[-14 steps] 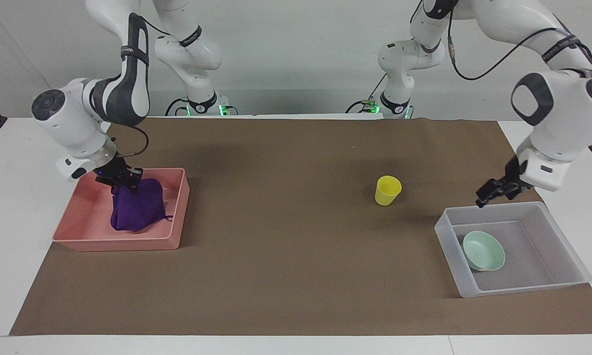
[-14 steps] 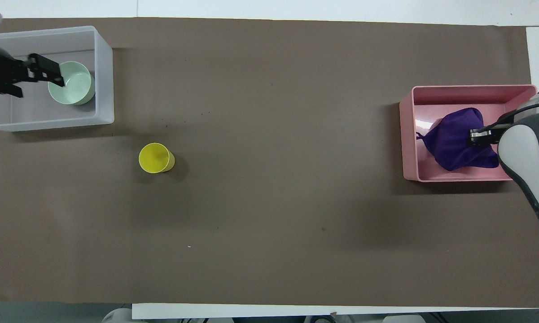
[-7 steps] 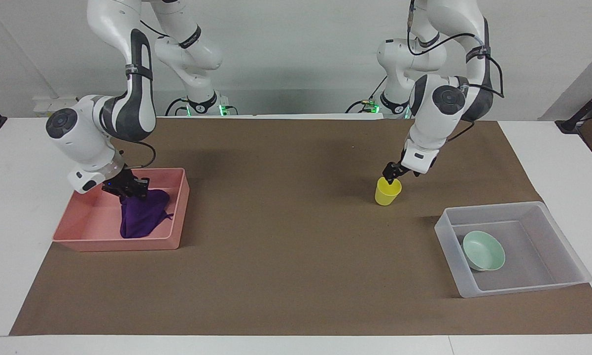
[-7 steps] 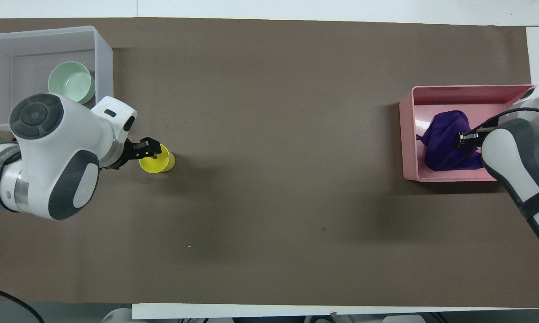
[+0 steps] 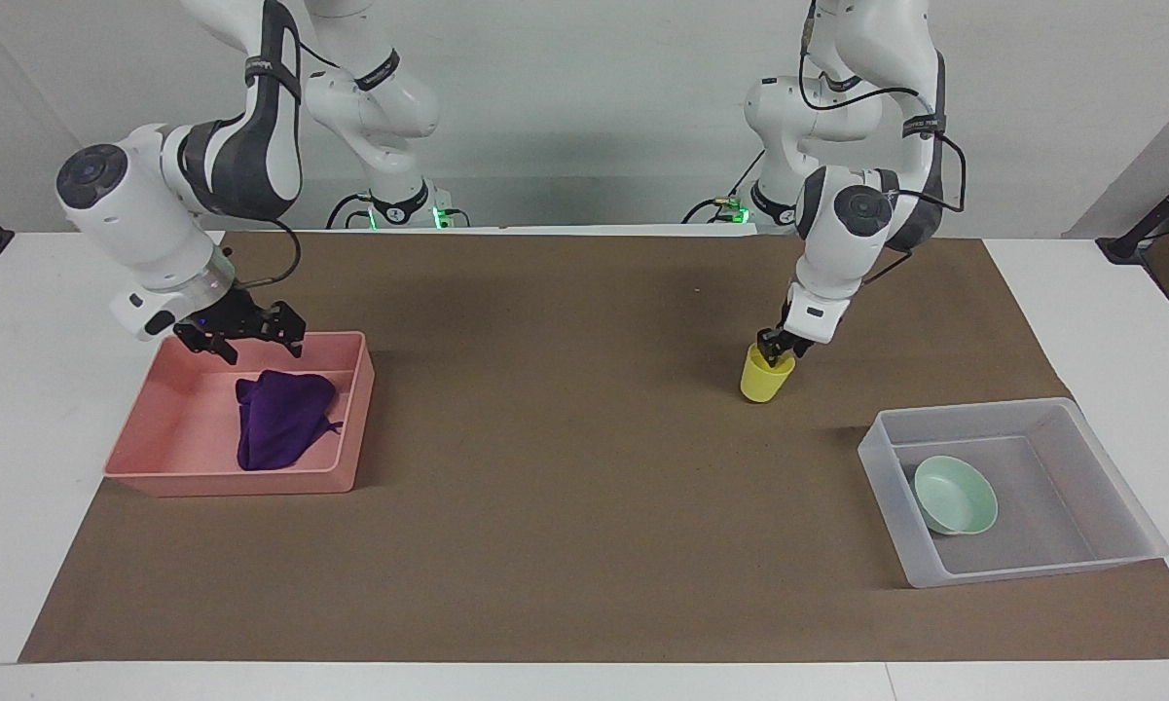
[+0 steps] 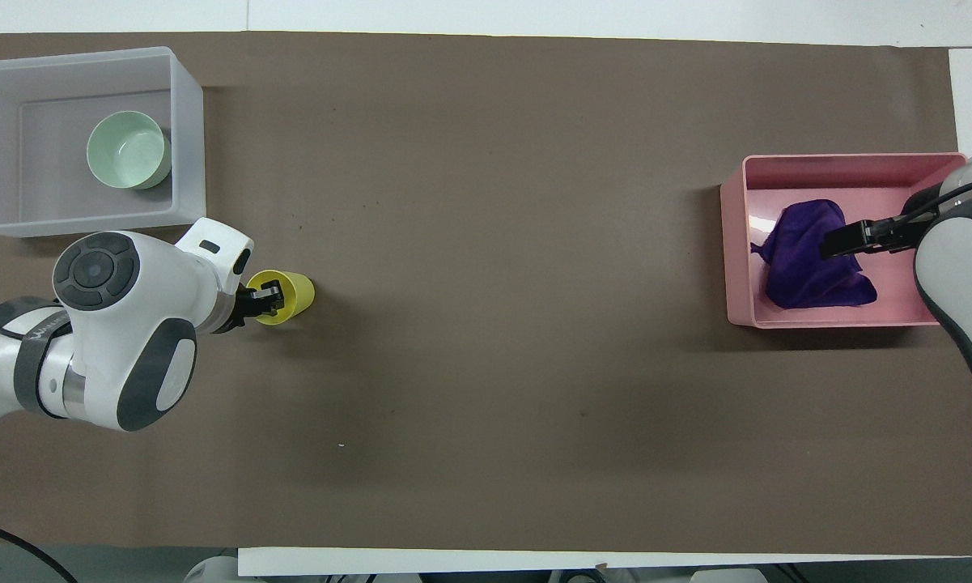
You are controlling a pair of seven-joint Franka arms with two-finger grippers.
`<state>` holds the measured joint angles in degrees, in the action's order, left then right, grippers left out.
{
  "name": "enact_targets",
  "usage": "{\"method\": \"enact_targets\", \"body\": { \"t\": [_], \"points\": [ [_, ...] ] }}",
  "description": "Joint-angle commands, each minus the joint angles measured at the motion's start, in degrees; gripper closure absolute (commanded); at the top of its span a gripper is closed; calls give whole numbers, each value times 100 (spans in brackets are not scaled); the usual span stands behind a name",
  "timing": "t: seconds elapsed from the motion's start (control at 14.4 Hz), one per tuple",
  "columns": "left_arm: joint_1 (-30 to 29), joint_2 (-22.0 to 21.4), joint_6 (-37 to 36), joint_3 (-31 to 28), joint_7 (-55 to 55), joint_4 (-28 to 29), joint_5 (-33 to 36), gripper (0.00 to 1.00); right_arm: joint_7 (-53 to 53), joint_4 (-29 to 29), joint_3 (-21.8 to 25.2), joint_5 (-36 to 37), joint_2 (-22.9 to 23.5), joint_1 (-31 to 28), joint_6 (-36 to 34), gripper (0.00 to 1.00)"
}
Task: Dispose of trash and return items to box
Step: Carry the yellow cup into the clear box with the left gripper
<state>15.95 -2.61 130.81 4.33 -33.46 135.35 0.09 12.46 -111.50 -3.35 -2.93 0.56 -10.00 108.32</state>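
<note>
Purple rag (image 5: 282, 424) lies crumpled in pink tray (image 5: 170, 472).

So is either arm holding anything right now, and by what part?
The left gripper is at the rim of the yellow cup, which stands on the table; whether it grips cannot be told. The right gripper is open above the purple rag, holding nothing.

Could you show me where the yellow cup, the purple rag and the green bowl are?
small yellow plastic cup (image 5: 763, 385), facing view, on its outer wall.
small deep-purple cloth rag (image 5: 277, 419), facing view, on the middle of the cloth.
pale mint-green round bowl (image 6: 127, 151), overhead view, on its inside bottom.
</note>
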Motion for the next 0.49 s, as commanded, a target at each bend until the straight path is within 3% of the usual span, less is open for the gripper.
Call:
{"method": "enact_targets", "body": {
  "t": [0.0,0.21,0.42],
  "points": [
    [31,66,85,-46,-117,-288,-18,100,-646,374,-25,20,23,462,-381,1],
    [-65,523,-194,-73,-117,-1596,-97,100,-973,576,-34,20,40,849,-574,1],
    [-503,612,-1335,-99,-56,-2852,-115,100,-974,1189,-25,47,67,991,-1407,1]
  ]
}}
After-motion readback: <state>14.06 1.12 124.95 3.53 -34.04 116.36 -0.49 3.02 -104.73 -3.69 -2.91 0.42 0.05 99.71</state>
